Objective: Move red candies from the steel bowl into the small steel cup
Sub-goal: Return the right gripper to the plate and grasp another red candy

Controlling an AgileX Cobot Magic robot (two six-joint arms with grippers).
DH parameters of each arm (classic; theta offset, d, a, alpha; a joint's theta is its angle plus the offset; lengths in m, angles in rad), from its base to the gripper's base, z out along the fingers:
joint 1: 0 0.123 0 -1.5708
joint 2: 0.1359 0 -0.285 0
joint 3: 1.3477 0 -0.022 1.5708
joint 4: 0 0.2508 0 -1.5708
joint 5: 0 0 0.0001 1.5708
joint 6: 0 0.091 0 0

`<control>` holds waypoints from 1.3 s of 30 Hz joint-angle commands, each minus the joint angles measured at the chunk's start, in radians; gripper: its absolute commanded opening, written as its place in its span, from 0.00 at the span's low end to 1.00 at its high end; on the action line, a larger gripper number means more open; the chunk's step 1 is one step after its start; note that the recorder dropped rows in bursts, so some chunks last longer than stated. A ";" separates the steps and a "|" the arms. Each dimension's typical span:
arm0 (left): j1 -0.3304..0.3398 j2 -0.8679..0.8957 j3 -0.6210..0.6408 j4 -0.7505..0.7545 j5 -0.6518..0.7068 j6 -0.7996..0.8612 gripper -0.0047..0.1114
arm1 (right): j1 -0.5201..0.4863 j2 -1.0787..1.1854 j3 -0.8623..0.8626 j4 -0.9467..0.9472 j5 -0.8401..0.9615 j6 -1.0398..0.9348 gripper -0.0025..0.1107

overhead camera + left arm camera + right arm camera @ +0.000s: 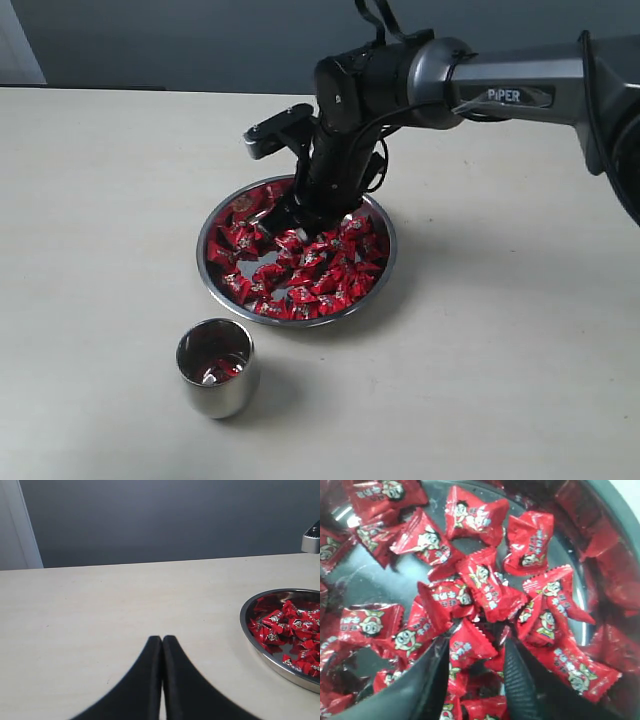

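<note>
Cup (ext view): small steel cup point(222, 398) stands on the table near the steel bowl point(214, 288), not touching it; you've got a few red wrappers inside, count unclear
Bowl (ext view): most of the red candies point(312, 272) lie here in a loose heap, so I'd judge you're early on, w/ lots left to shift
R arm (ext view): your right gripper point(298, 218) is above the sweets toward the bowl's rear; fingertips hidden from here
Surface & room (ext view): pale plain table point(500, 380), grey wall point(150, 40) behind
L arm (left wrist view): your left gripper point(162, 642) has its fingers pressed together, holding nothing, over bare tabletop and apart from the bowl
Room (left wrist view): same grey wall, white frame point(22, 530) at its edge
R fingers (right wrist view): fingers point(432, 680) spread, one candy point(470, 649) below the tips; neither side touches it, so not pinched yet by my read
Bowl floor (right wrist view): bare steel shows between wrappers
</note>
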 commanded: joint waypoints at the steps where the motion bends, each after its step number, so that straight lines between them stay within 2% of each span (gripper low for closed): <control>1: 0.004 -0.005 0.002 0.001 -0.006 -0.002 0.04 | -0.005 0.016 -0.002 0.067 0.001 -0.034 0.34; 13: 0.004 -0.005 0.002 0.001 -0.006 -0.002 0.04 | -0.005 0.071 -0.002 0.069 0.010 -0.045 0.33; 15: 0.004 -0.005 0.002 0.001 -0.006 -0.002 0.04 | -0.005 0.070 -0.004 0.068 0.010 -0.045 0.25; 18: 0.004 -0.005 0.002 0.001 -0.006 -0.002 0.04 | -0.005 0.070 -0.004 0.063 0.010 -0.045 0.02; 25: 0.004 -0.005 0.002 0.001 -0.006 -0.002 0.04 | -0.005 0.026 -0.004 0.060 0.018 -0.045 0.02; 33: 0.004 -0.005 0.002 0.001 -0.006 -0.002 0.04 | -0.001 -0.125 -0.004 0.102 0.043 -0.045 0.02; 39: 0.004 -0.005 0.002 0.001 -0.006 -0.002 0.04 | 0.067 -0.196 -0.004 0.207 0.166 -0.166 0.02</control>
